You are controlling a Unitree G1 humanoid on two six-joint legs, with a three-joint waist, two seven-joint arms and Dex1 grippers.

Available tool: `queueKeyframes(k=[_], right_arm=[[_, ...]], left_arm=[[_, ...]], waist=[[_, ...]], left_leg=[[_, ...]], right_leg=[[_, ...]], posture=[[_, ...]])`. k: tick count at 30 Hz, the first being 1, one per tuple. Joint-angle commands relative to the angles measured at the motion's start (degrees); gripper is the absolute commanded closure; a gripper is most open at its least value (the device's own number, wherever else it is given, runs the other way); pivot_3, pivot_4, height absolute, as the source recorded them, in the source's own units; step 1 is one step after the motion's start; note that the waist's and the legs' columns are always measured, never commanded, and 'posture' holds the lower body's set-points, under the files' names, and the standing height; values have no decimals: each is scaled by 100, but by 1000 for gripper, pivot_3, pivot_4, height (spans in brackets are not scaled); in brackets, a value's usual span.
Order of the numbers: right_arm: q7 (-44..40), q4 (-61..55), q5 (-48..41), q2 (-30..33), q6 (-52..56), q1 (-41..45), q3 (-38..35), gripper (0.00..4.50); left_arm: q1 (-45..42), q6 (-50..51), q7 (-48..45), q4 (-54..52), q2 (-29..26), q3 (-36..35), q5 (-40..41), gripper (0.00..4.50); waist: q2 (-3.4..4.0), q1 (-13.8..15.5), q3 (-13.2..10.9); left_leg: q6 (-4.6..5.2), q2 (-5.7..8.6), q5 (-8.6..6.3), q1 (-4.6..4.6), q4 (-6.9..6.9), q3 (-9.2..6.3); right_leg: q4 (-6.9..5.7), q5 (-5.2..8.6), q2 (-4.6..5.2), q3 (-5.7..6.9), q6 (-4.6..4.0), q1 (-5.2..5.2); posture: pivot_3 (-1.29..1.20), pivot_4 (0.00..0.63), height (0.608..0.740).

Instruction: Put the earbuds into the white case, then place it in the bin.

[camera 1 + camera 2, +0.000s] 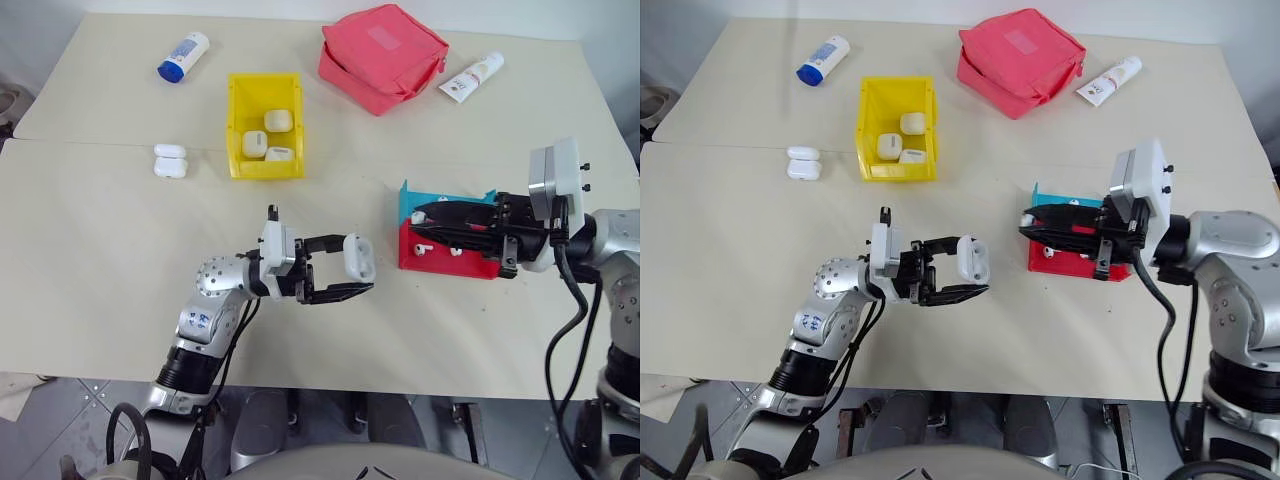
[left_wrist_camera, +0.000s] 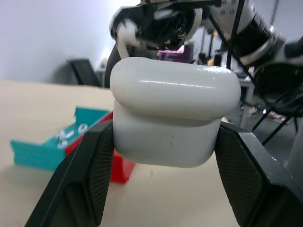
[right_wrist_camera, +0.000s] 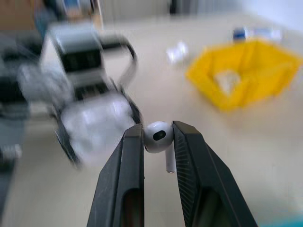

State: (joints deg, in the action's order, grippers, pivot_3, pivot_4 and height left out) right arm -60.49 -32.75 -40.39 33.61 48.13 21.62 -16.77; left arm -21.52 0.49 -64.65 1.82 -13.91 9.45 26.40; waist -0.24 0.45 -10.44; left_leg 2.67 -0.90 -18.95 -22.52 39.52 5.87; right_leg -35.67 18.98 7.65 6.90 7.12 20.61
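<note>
Earbud (image 3: 158, 135) is pinched by the right tool (image 3: 158, 137); the white case (image 2: 173, 118), lid open, is clamped in the left tool (image 1: 352, 272). The lid is already open for insertion.

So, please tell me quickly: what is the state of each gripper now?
Left gripper: closed on the white case, lid open.
Right gripper: closed on one earbud.
</note>
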Motion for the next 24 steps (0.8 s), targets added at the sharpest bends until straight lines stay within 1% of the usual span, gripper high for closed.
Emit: queueKeyframes(k=[1, 6, 14, 20, 24], right_arm=[[542, -471, -533, -328, -76, -148, 143, 3997], [862, -564, -513, -613, -455, -439, 741, 3997], [1062, -297, -300, -692, -963, -529, 1317, 3997], [1127, -48, -195, -620, -1254, -561, 1436, 3997], [1135, 68, -179, -585, -1365, -613, 1491, 3997]], left_arm=[[-215, -270, -202, 156, 166, -208, 276, 1680], [-432, -186, -552, 279, 197, -250, 439, 1680], [-549, -38, -933, 155, 98, -314, 583, 1680], [-549, -99, -1263, 129, 98, -332, 628, 1680], [-557, -128, -1307, 138, 146, -391, 624, 1680]], waist=[[0, -3, 0], [0, 27, 0], [1, 18, 0], [0, 32, 0], [0, 35, 0]], left_leg=[[0, 3, 0, 0, 0, 1], [2, 10, 0, 0, 0, 1], [3, 9, 0, 0, 0, 1], [3, 10, -1, 0, 0, 1], [3, 9, -1, -1, -1, 1]], right_leg=[[-1, 0, 3, 0, 0, 0], [-4, 0, 1, 21, 0, 1], [-5, 0, -1, 46, 0, 1], [-4, 0, -1, 47, 0, 0], [-3, 0, -1, 47, 0, 1]], posture=[[0, 150, 740], [0, 150, 740], [0, 150, 740], [0, 150, 740], [0, 150, 740]])
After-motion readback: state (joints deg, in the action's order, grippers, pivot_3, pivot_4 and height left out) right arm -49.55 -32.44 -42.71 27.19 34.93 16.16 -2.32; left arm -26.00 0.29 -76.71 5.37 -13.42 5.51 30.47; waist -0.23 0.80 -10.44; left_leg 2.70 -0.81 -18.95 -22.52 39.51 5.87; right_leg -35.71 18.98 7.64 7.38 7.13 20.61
